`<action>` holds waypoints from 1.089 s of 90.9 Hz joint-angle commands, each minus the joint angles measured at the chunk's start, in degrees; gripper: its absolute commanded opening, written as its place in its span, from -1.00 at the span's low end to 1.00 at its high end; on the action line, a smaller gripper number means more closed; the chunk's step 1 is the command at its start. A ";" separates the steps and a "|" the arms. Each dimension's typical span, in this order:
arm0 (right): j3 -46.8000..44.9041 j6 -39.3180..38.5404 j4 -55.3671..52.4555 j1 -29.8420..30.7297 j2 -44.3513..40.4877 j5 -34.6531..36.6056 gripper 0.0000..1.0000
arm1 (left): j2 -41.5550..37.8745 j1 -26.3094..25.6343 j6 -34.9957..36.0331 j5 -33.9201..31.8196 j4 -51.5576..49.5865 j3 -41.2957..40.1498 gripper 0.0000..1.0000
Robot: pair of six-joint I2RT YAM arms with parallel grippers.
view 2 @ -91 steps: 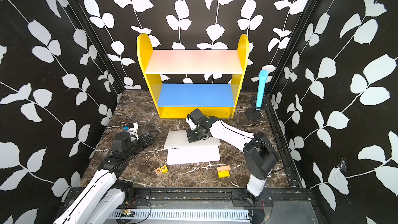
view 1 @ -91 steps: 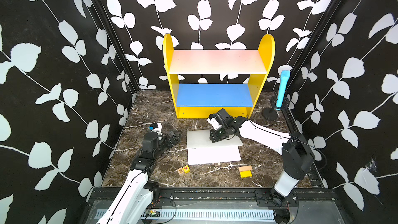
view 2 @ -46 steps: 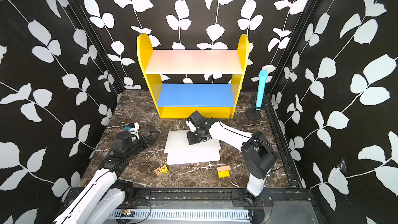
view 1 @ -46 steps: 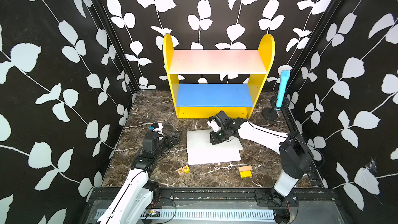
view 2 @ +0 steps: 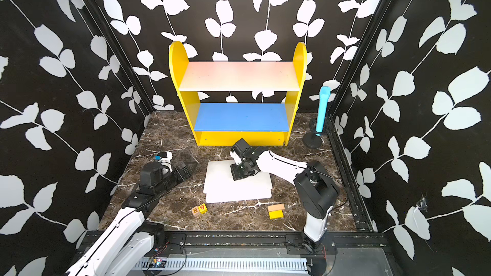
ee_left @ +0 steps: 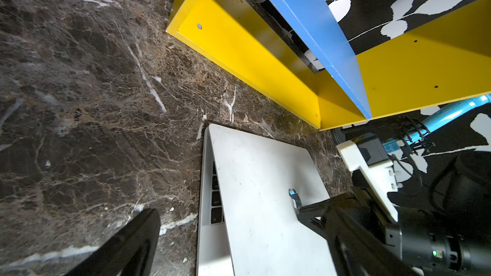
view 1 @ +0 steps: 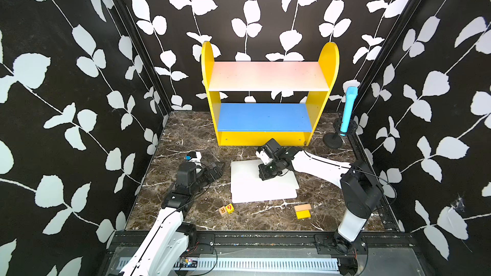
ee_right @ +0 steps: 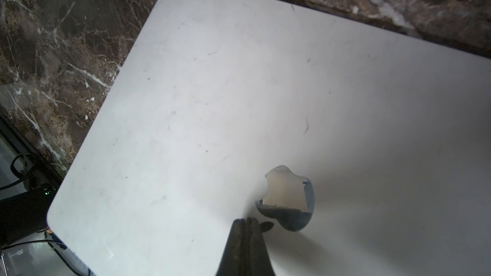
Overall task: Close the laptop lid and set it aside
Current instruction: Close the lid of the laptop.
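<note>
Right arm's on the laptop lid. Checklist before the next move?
1. Lid fully down: not ok. The laptop lid sits ajar; black keys of the laptop show under its edge.
2. Right gripper contact: ok. Shut, tips on the lid beside the apple logo.
3. Left gripper: ok. Open, beside the laptop, apart from it.
4. Yellow shelf unit clearance: ok. Bare marble lies between it and the laptop.
5. Letter blocks and yellow block: ok. Both apart from the laptop's front edge.
</note>
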 commanded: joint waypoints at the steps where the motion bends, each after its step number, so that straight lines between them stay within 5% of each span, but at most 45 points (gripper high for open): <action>1: -0.88 0.13 0.17 0.53 1.50 0.09 -1.00 | 0.08 -0.19 1.08 0.94 0.84 0.72 0.96; 99: -2.80 0.92 2.61 0.60 4.85 -0.15 -1.00 | 2.28 -1.95 2.86 3.34 -0.24 1.63 0.97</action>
